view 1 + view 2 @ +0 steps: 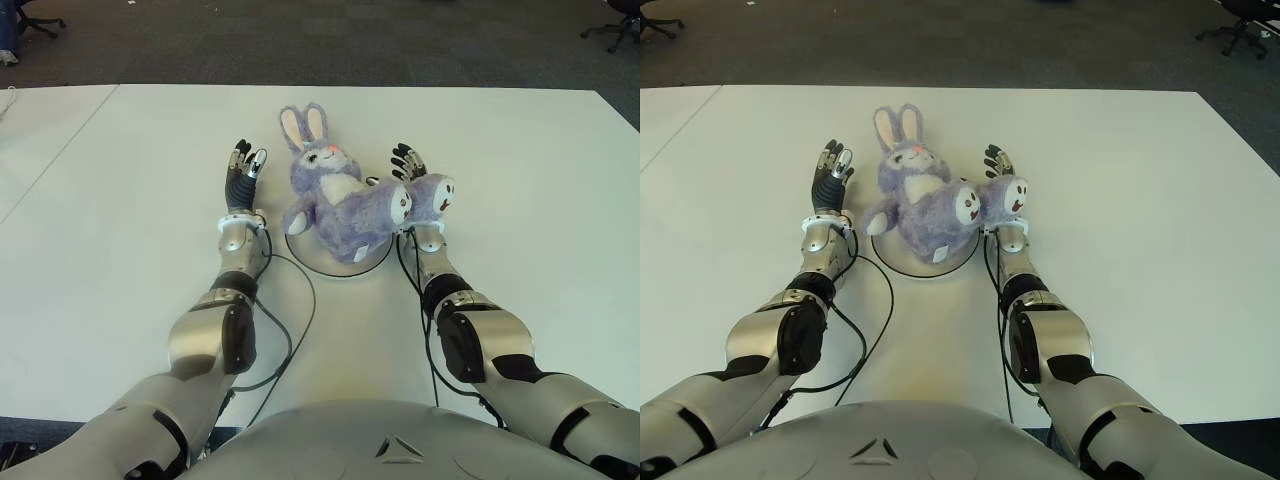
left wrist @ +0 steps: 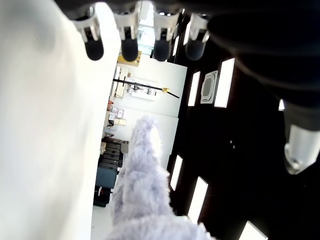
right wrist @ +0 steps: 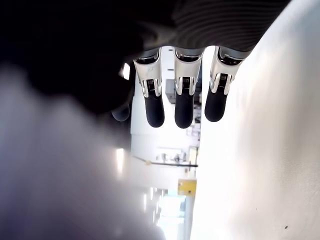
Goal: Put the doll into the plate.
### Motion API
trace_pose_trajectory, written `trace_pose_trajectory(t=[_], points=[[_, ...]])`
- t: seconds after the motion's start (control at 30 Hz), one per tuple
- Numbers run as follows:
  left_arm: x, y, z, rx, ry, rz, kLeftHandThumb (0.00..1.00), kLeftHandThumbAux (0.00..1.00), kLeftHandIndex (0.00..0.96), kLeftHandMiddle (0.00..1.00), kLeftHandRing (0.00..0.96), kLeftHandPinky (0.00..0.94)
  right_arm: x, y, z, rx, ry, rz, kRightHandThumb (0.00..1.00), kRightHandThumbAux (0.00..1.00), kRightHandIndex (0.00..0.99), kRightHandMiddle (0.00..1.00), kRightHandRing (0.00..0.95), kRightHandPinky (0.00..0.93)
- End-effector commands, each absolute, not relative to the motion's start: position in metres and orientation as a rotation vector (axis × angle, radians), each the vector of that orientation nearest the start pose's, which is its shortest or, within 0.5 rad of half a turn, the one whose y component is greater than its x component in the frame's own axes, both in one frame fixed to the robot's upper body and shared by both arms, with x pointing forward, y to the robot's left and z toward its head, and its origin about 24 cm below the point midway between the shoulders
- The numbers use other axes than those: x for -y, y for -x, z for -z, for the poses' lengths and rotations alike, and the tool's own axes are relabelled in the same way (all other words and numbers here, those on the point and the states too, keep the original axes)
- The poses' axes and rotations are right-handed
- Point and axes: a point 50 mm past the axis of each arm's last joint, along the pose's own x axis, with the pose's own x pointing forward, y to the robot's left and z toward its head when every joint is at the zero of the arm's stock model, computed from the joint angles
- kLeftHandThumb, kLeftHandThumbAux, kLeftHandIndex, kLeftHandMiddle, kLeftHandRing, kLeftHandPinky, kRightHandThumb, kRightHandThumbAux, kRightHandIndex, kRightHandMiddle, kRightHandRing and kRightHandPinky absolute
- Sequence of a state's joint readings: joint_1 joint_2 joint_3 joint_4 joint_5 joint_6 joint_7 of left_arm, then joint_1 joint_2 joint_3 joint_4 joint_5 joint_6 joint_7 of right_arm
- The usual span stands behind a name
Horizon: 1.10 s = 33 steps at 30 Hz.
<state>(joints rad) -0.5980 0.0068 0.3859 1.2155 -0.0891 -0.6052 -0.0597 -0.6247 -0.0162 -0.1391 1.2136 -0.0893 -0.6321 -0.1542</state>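
A purple and white plush bunny doll (image 1: 340, 195) lies on its back across a white plate (image 1: 335, 265) at the table's middle, ears pointing away from me. One of its feet (image 1: 436, 193) hangs over the plate's right rim, above my right hand (image 1: 408, 165). That hand is open beside the plate, fingers (image 3: 183, 105) straight and holding nothing. My left hand (image 1: 240, 175) is open on the plate's left side, apart from the doll, its fingers (image 2: 129, 47) spread.
The white table (image 1: 120, 200) runs wide on both sides, with a seam at the far left. Black cables (image 1: 290, 330) trail from my wrists toward my body. Office chairs (image 1: 610, 30) stand on the dark floor beyond the far edge.
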Motion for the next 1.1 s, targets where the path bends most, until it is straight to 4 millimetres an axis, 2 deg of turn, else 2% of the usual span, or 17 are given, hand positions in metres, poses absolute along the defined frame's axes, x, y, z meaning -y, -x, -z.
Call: trace_pose_trajectory(t=[0.03,1.1], points=[[-0.1438,-0.2277,0.1047,-0.487,0.382,-0.238,0.000,0.540,0.033,0.059,0.044,0.040,0.1465,-0.2287,0.1028,-0.500,0.027,0.126,0.000,0.891,0.129,0.150,0.136,0.141],[-0.1440,-0.2268,0.1049,-0.488,0.348,-0.216,0.000,0.536,0.038,0.061,0.045,0.031,0.1462,-0.2269,0.1048,-0.520,0.024,0.138,0.000,0.880,0.133,0.158,0.143,0.142]])
